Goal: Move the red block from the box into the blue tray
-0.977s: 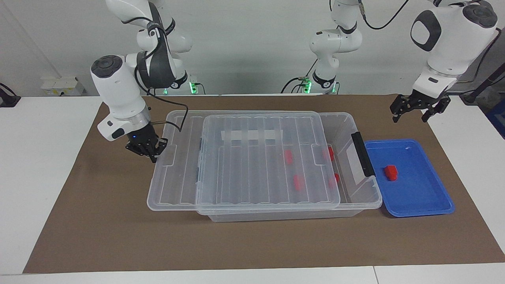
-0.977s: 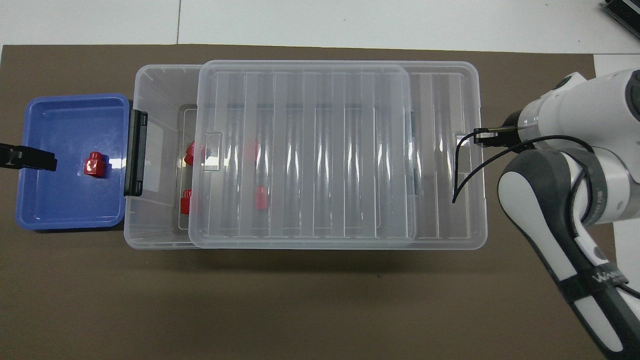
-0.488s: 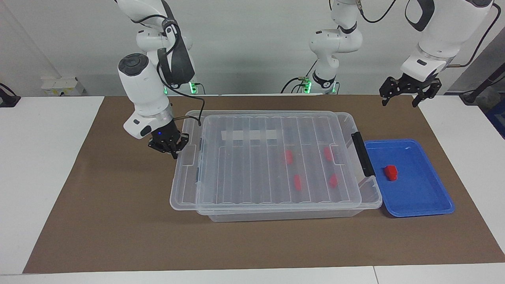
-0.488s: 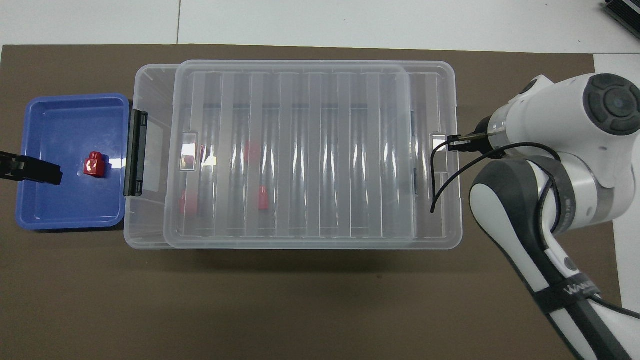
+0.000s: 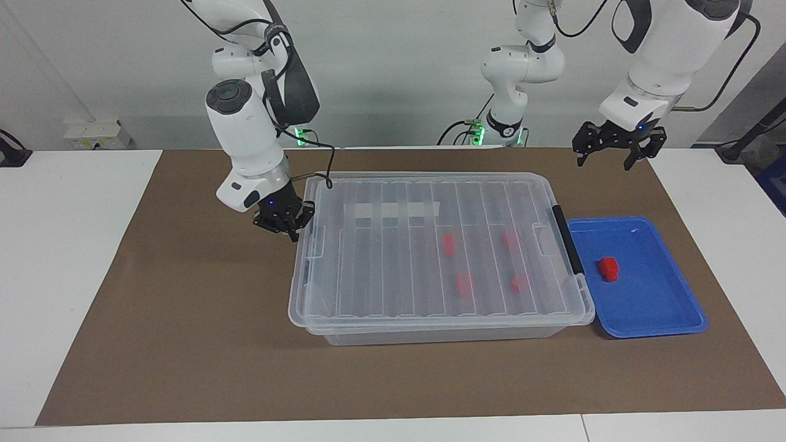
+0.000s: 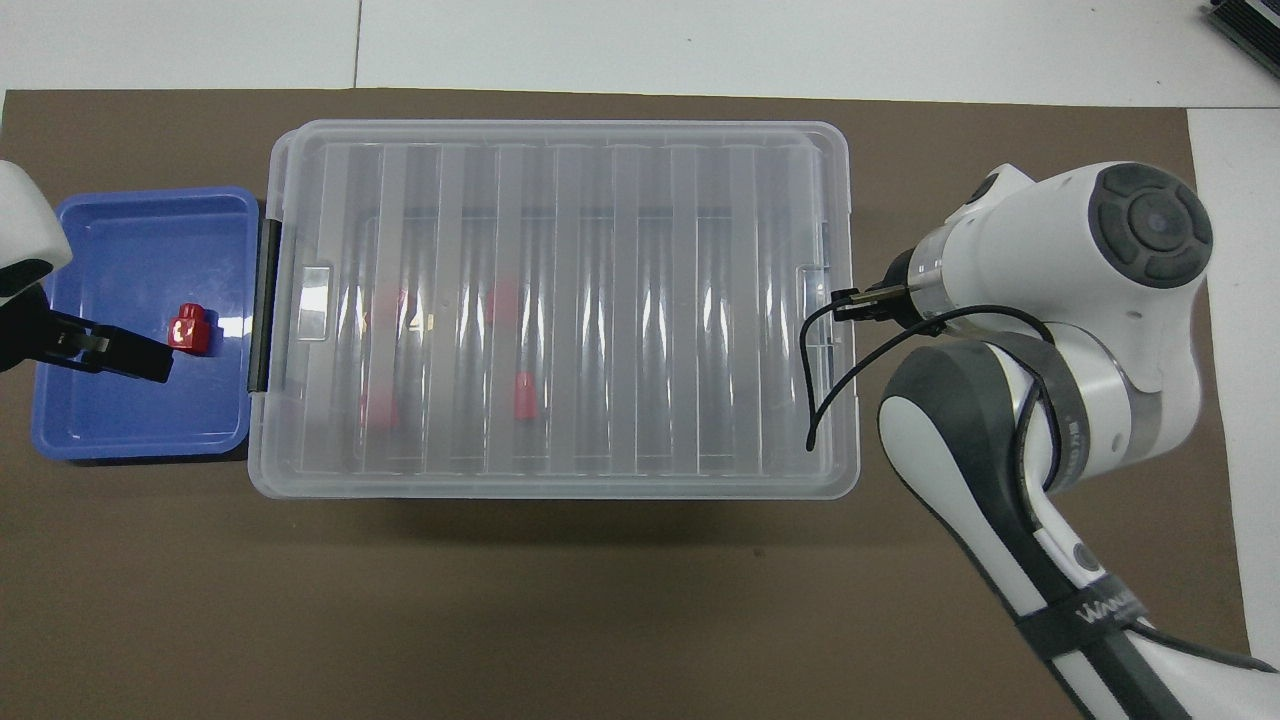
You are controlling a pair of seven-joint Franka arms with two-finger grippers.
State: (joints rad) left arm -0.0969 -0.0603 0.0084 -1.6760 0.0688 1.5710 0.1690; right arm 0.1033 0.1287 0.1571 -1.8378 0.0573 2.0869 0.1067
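Clear plastic dominates the middle of the brown mat (image 5: 184,344): the box (image 5: 442,331) sits there with its ribbed lid (image 5: 399,264) lying square on top, covering it from end to end. A pale tape strip (image 5: 393,210) shows through the lid on the side nearer the robots, and a black clip handle (image 5: 566,239) runs along the box's end toward the left arm's end of the table. Through the lid four red blocks show as blurred shapes, among them one (image 5: 465,284) near the middle and one (image 5: 517,283) closer to the handle.

Just beside the handle end of the box lies the blue tray (image 5: 669,307), apart from the lid. One red block (image 5: 608,268) rests on the tray's floor, in the part near the box; from above it (image 6: 188,330) shows roughly midway between the tray's short rims.

The right gripper (image 5: 288,228) is low at the box's end toward the right arm's end of the table, its fingertips pressed together at the lid's edge by the small tab there; whether it pinches the lid I cannot tell. The left gripper (image 5: 613,150) hangs raised with its fingers spread apart and nothing between them; in the overhead view it (image 6: 120,352) covers part of the tray beside the red block.
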